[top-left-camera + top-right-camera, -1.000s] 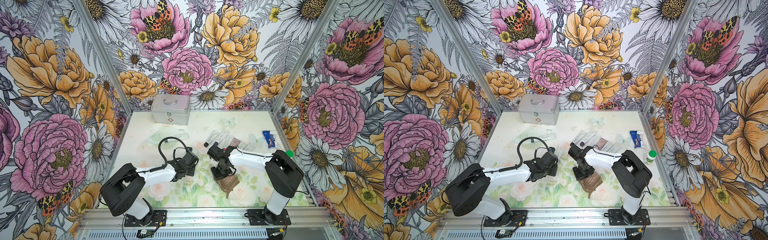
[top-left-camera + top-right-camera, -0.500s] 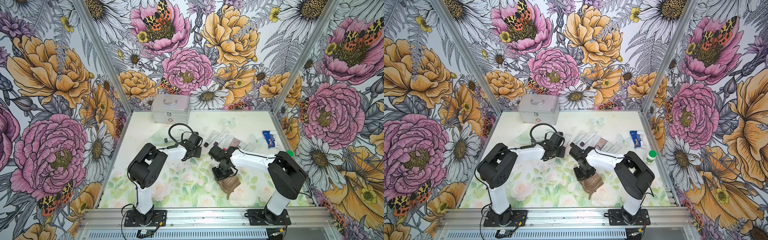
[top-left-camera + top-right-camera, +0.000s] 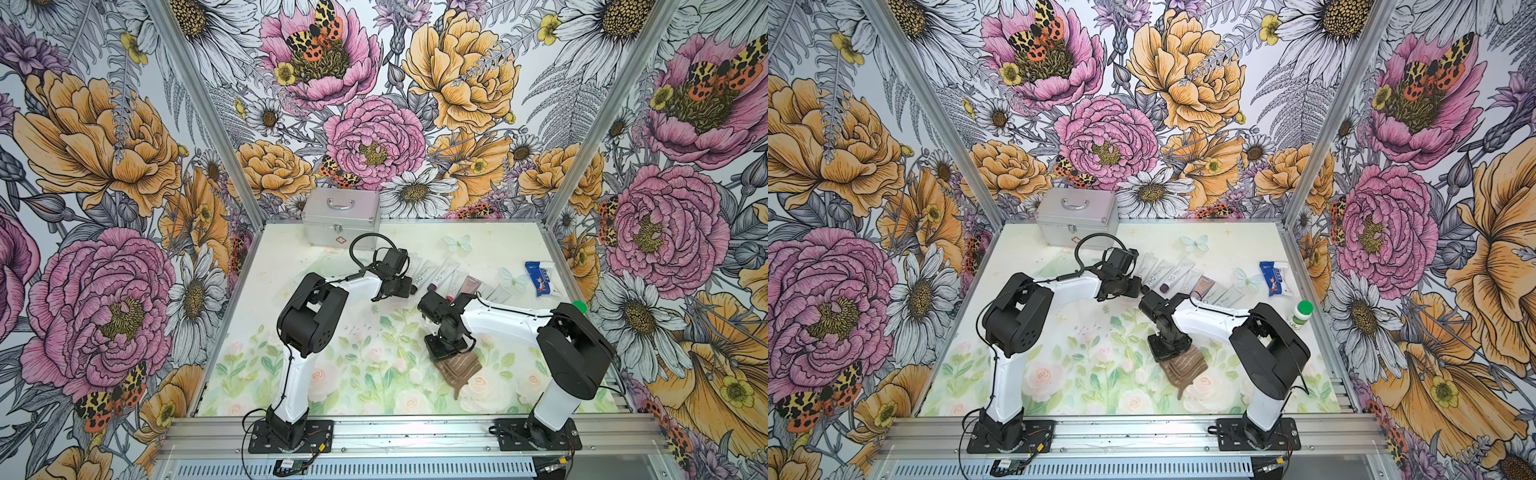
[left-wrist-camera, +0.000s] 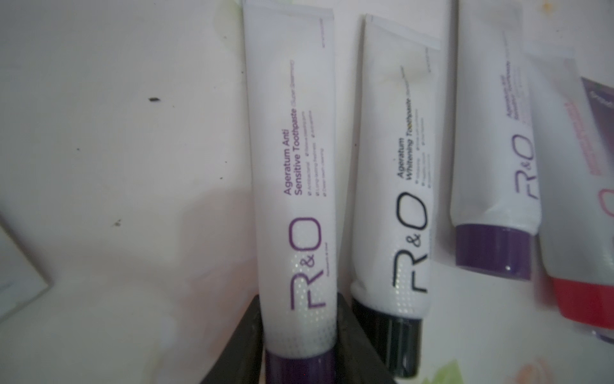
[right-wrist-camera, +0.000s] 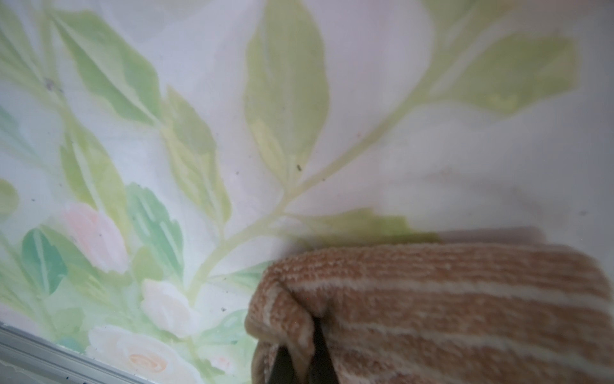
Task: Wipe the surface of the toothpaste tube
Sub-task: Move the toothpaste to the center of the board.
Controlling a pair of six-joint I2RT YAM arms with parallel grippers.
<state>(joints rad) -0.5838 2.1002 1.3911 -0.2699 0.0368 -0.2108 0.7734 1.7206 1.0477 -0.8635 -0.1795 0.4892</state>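
Left gripper (image 4: 299,316): fingers either side of the cap end of the white purple-capped toothpaste tube (image 4: 292,149), can't tell if pinching. Tube lies flat on the floral tabletop (image 4: 99,166), just beside a white black-capped tube (image 4: 395,216). Right gripper (image 5: 300,339): clamped on the brown striped terry cloth (image 5: 432,299), apart from the tubes.

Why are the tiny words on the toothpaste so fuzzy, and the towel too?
Left wrist view: the toothpaste tube has soft small print, probably because the camera is so close. Right wrist view: the striped towel and the leaves printed on the table are out of focus. Both top views look sharper.
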